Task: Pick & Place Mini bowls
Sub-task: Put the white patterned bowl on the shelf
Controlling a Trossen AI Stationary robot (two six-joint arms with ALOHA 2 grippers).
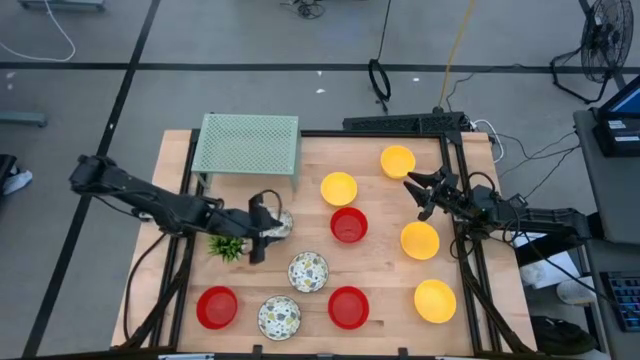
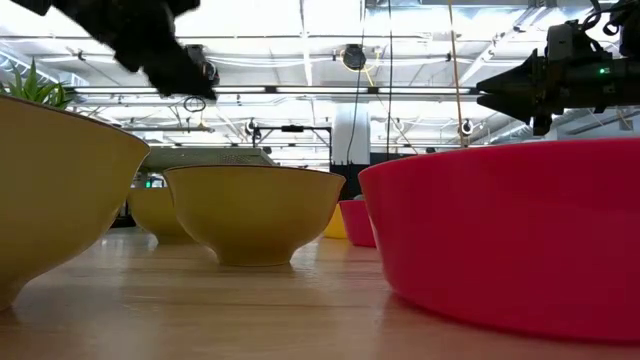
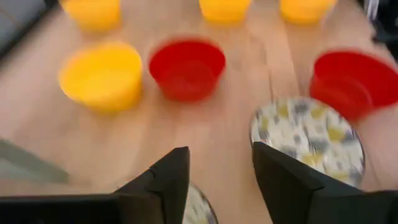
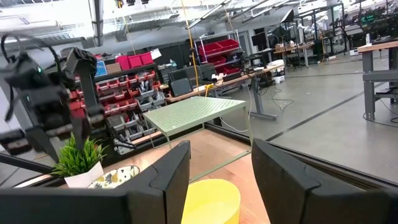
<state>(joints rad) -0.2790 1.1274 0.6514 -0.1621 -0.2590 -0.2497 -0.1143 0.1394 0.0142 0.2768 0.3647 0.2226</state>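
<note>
Ten mini bowls show on the wooden table, each resting on its base: four yellow, e.g., three red, e.g., and three white speckled, e.g.. My left gripper is open and hangs over the speckled bowl next to the small plant. A sliver of that bowl shows between the fingers in the left wrist view. My right gripper is open and held above the table between two yellow bowls near the right edge, with one of them showing below its fingers.
A pale green mesh rack stands at the far left of the table. The small green plant sits right beside my left gripper. Dark frame rails run along the table's left and right edges. In the low view a red bowl and yellow bowls stand close.
</note>
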